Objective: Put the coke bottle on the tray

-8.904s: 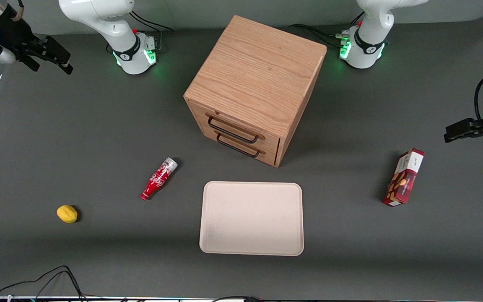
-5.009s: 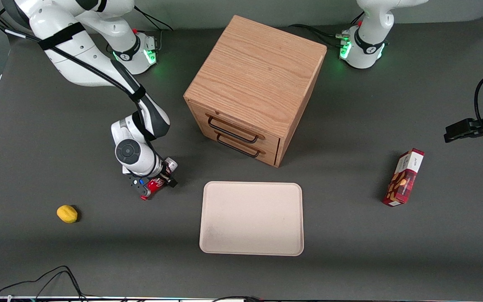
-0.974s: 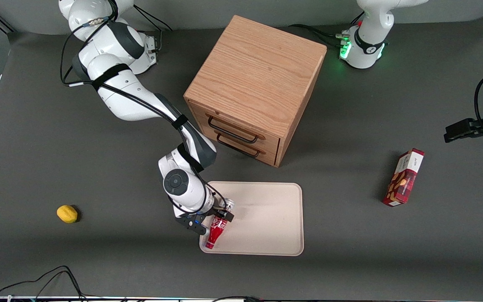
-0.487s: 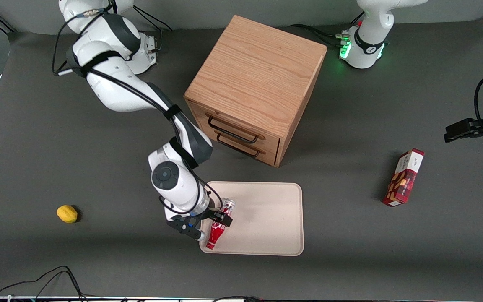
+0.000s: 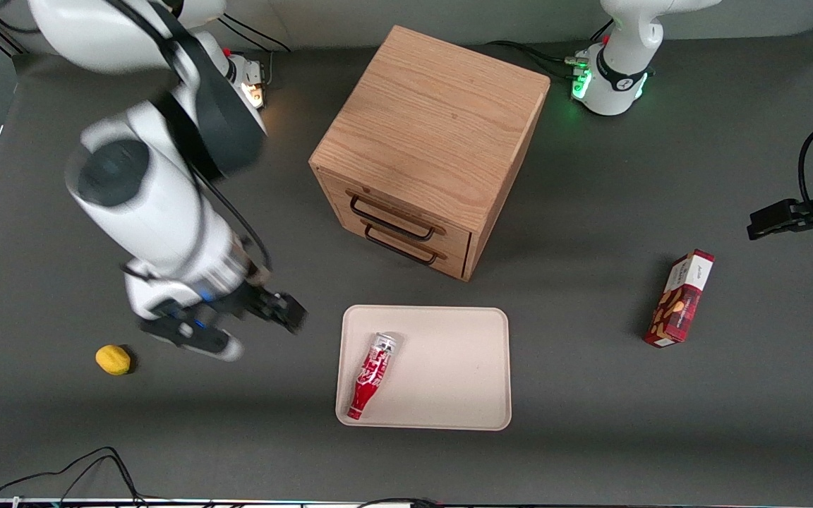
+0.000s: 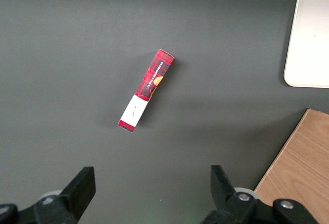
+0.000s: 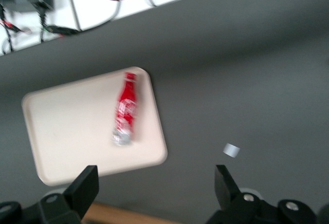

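The bottle (image 5: 372, 377) is lying flat on the tray (image 5: 449, 381), along the tray's edge toward the working arm's end of the table, red cap pointing at the front camera and silver base toward the cabinet (image 5: 429, 152); it is lying where it lay half a second ago, but nothing is gripping it now. The gripper (image 5: 237, 324) is hanging over bare table between the lemon (image 5: 113, 359) and the tray, well apart from the bottle, fingers spread and holding nothing, whereas a moment earlier it was straddling the bottle. The wrist view is showing the bottle (image 7: 126, 108) inside the tray (image 7: 67, 131). The snack box (image 5: 679, 298) is sitting unchanged toward the parked arm's end.
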Controlling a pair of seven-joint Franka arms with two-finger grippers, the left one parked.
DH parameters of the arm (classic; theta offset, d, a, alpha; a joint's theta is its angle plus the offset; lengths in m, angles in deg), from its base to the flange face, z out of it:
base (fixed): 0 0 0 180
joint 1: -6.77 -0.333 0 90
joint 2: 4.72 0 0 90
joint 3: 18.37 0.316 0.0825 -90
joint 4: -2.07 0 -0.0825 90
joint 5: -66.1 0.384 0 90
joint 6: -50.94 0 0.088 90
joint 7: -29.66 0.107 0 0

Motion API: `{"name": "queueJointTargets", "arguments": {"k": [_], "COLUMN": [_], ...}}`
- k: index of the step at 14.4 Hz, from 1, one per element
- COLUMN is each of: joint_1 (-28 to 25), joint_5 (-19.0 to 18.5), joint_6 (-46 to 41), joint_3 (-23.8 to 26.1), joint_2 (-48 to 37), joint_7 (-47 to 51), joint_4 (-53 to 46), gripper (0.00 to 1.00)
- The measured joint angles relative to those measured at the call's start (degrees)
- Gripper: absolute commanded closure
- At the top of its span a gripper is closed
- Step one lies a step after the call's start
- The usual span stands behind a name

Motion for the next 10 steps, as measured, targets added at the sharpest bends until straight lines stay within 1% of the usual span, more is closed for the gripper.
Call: {"name": "queueJointTargets", "arguments": {"k": [2,3,5,6,8,10], "joint_1": [2.5,3.5,4.1,4.3,4.7,4.8], "joint_5": [2.3,3.9,8.0,9.3,10.1,10.3], "joint_6": [-7.1,-9.0,-10.3,-10.4,-10.1,-9.3], "joint_3": [-0.4,-1.8,-7.7,-11.0,-16.1,-18.8], "joint_2": [-8.6,-13.3,-23.3,-28.5,-37.3,-43.0], "joint_7": [-6.6,-9.7,-16.4,-19.7,-24.0,-25.2], "joint_4": [3.8,7.1,16.4,22.0,32.5,40.5], "gripper": [0.0,0.0,0.0,0.0,0.0,0.0]}}
